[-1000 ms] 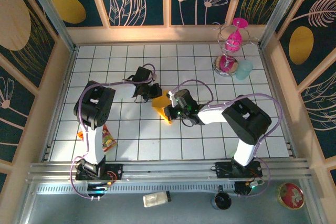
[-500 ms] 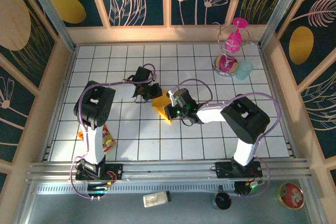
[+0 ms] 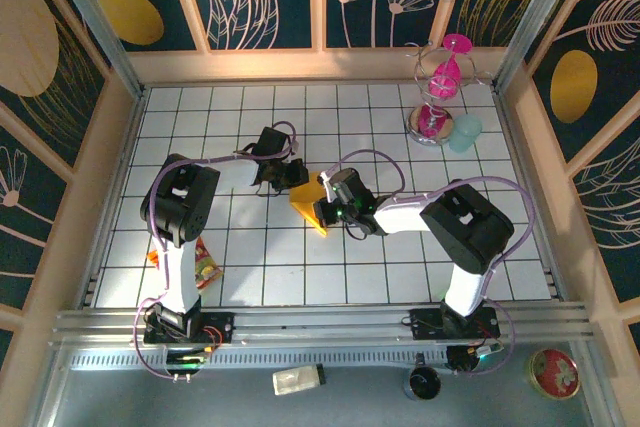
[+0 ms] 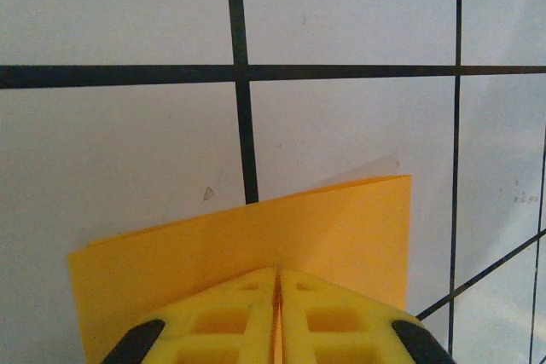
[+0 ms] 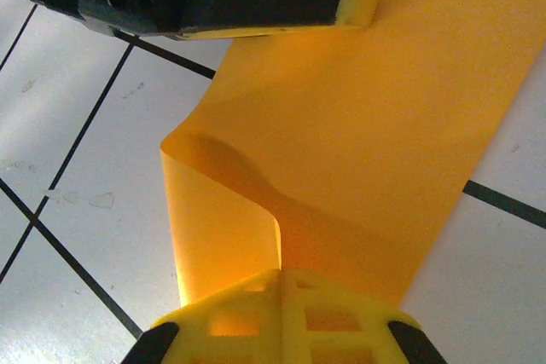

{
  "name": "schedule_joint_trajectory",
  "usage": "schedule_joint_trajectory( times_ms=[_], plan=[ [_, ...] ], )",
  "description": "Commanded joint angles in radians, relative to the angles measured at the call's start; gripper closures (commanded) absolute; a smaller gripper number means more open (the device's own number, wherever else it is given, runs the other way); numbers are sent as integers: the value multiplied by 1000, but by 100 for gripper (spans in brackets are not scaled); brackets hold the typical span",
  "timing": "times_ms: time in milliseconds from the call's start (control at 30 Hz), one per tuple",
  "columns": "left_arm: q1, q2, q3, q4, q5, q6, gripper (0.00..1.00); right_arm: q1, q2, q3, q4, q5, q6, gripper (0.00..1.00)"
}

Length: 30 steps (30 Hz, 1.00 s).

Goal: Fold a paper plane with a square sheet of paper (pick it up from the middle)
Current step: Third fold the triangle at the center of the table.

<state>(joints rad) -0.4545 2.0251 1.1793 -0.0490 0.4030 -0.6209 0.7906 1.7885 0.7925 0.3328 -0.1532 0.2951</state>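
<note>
Little moved over last second. I kept left gripper [image 4: 277,277] and right gripper [image 5: 280,274] clamped on square sheet of paper [image 5: 384,125], bowed between them; fold seemingly paused.

Top external: fixed high, above and behind arm bases [image 3: 185,325], tilted down and forward over whole tiled table [image 3: 420,277]. Bases at 6 o'clock, far edge at 12. Distant, both arms entire.

Left wrist: mounted on left gripper [image 4: 278,277], very near, own yellow fingers at 6 o'clock. Looks along them across square sheet of paper [image 4: 256,228] to tiles toward 12.

Right wrist: mounted on right gripper [image 5: 281,274], equally near, facing left gripper (dark body at 12 o'clock).

Shared: all three views take in sheet, at table centre.
</note>
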Motion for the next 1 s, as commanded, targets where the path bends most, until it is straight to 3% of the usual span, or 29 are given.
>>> schedule_joint_trajectory(
  times_ms=[0,967],
  plan=[
    [-4,39,-15,-52,-5,13,90,-7,17,25,-11,27,2,100],
    [-5,36,-10,-54,-13,9,91,-7,21,16,-35,37,19,100]
  ],
)
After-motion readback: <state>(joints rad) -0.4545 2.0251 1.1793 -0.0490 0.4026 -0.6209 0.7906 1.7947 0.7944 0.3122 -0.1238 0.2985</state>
